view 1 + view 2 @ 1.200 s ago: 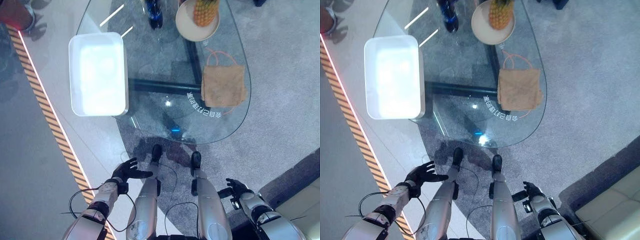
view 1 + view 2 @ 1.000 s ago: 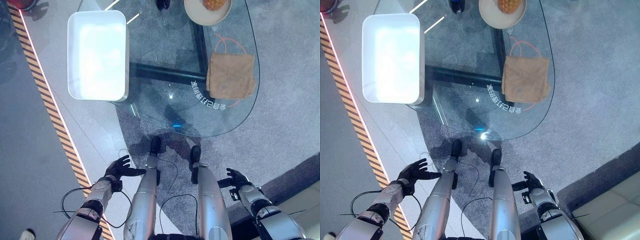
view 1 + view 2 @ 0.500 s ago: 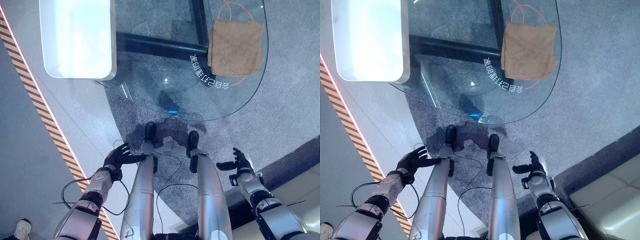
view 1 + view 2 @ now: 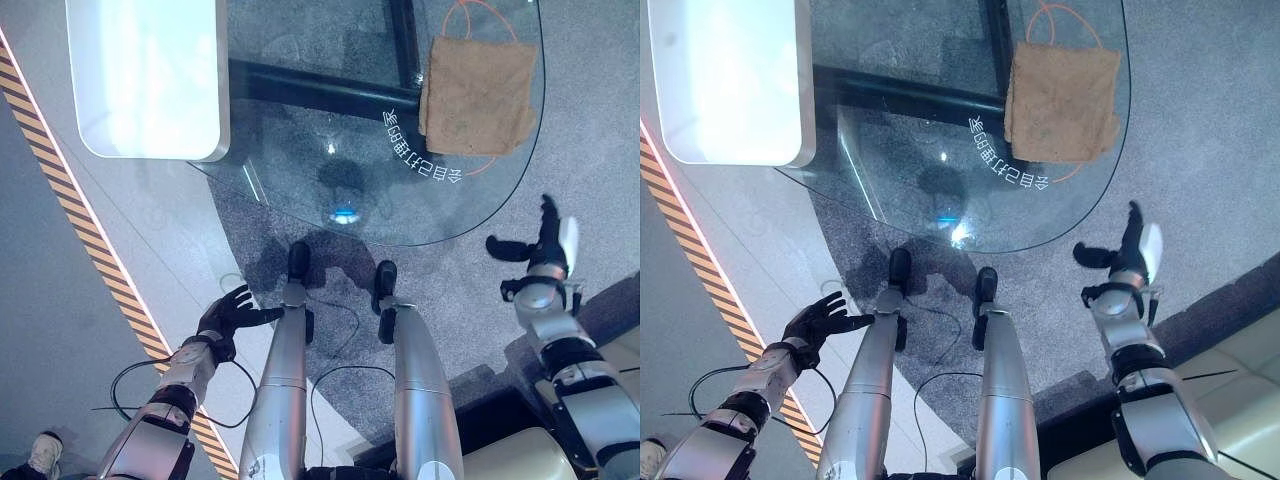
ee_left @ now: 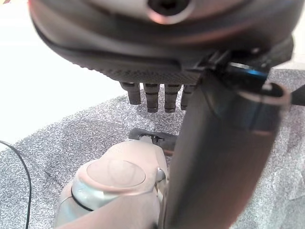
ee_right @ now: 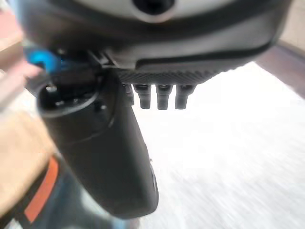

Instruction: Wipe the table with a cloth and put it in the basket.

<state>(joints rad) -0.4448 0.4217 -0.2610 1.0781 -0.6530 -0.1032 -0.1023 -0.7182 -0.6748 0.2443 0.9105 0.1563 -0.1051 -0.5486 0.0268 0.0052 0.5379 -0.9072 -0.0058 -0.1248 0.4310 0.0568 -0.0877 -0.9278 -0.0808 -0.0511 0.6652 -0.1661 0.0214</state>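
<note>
Hanging low at the near left, the left hand (image 4: 226,314) has its fingers spread wide and holds nothing. Its wrist view shows the fingers as straight stubs over speckled grey carpet (image 4: 450,290). A person's shoe (image 4: 42,452) shows at the near left corner, cut off by the edge. At the near right, a pale beige upholstered piece (image 4: 1240,390) is also cut off.

The right hand (image 4: 545,262) is raised higher, off the table's right rim. Its fingers are straight, its thumb is out to the side, and it is empty. Its wrist view has a tan and orange blur at one side, too soft to make out.

Beyond the hands lies the glass table (image 4: 300,160), with white print on it and a dark bar (image 4: 320,92) seen through it. The brown cloth (image 4: 478,82) lies flat near the table's right edge, well apart from both hands. An orange cord (image 4: 452,15) loops past it and out of the top of the frame. The white basket (image 4: 222,100) sits on the table's left end with its far part cut off. Its inside is washed out by glare.

Left of the carpet runs smooth pale floor (image 4: 165,225) with a strip of orange-and-black striped tape (image 4: 100,262).
</note>
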